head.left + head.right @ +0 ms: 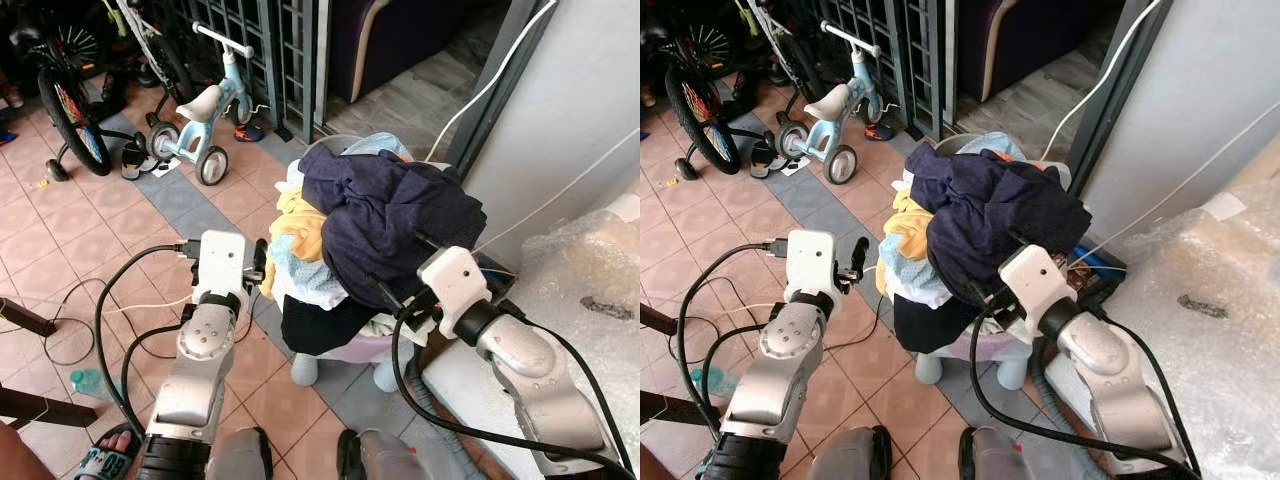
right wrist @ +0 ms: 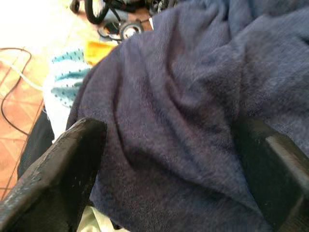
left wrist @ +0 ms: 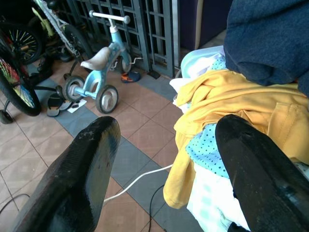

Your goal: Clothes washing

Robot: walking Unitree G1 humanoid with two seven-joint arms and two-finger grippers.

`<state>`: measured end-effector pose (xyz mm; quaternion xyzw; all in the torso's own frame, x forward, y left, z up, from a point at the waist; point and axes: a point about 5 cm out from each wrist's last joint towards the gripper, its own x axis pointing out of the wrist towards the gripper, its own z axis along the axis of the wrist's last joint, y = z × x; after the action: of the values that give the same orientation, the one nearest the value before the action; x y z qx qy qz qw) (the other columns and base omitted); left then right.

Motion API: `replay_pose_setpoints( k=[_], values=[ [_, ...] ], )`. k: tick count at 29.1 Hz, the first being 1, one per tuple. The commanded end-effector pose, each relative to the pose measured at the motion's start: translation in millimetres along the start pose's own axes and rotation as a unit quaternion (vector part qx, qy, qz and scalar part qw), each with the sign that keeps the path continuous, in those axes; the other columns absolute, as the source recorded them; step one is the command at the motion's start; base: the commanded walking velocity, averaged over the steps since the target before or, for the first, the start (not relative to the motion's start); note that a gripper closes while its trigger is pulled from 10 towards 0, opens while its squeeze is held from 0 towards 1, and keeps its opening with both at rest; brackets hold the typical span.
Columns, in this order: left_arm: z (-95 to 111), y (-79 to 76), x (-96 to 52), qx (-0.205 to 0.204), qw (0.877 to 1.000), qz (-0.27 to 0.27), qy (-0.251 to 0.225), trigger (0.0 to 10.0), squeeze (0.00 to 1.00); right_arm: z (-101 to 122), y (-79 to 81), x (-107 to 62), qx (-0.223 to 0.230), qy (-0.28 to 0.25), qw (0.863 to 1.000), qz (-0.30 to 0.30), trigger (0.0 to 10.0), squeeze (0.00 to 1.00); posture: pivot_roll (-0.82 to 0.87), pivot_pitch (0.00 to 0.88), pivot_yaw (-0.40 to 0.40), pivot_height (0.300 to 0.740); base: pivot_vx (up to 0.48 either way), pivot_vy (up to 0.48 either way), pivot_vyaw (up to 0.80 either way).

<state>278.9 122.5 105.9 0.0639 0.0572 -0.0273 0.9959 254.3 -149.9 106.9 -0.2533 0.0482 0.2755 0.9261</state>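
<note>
A heap of laundry is piled high on a pale basket (image 1: 365,348). A dark navy garment (image 1: 390,215) lies on top, over a yellow garment (image 1: 300,228), a light blue dotted cloth (image 3: 205,150) and a black cloth (image 1: 315,325). My left gripper (image 1: 262,260) is open at the heap's left side, with its fingers (image 3: 87,164) level with the yellow garment. On the right side of the heap, my right gripper (image 1: 400,265) is open against the navy garment (image 2: 183,96), and that cloth bulges between the two fingers (image 2: 72,164).
A small blue balance bike (image 1: 205,110) and a bicycle (image 1: 70,110) stand at the back left by a metal grille. Cables (image 1: 110,300) trail over the tiled floor. A plastic-wrapped white appliance (image 1: 590,290) is at my right. A person's sandalled foot (image 1: 105,462) is at the bottom left.
</note>
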Motion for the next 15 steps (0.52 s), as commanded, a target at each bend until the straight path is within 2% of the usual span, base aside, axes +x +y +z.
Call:
replay_pose_setpoints(
  k=[1,2,3,8,15],
  values=[
    [-1,3.4,-1.8,0.003,1.0,0.01,0.003,10.0,0.0,-4,9.3,7.9,-0.031,0.013,0.999,0.013,4.7,0.0,-0.04,0.136,0.006,0.74,0.0,0.0,0.0],
    [-1,4.7,-2.3,0.002,1.0,0.013,0.004,10.0,0.0,-5,12.8,10.4,-0.045,0.02,0.999,0.02,2.6,0.0,-0.04,0.136,0.003,0.74,0.0,0.0,0.0],
    [-2,5.4,-2.7,0.002,1.0,0.014,0.004,10.0,0.0,-6,15.7,12.1,-0.053,0.024,0.998,0.025,0.0,0.0,-0.04,0.136,0.003,0.74,0.0,0.0,0.0],
    [-2,5.8,-2.4,0.001,1.0,0.016,0.005,10.0,0.0,-7,18.5,17.8,-0.057,0.025,0.998,0.023,0.0,0.0,-0.04,0.134,0.001,0.74,0.0,0.0,0.0],
    [-1,1.5,0.1,0.001,1.0,0.009,0.003,10.0,0.0,-16,5.5,17.6,-0.062,0.045,0.997,-0.028,0.0,0.0,-0.05,0.13,0.004,0.74,0.0,0.0,0.0]
  ],
)
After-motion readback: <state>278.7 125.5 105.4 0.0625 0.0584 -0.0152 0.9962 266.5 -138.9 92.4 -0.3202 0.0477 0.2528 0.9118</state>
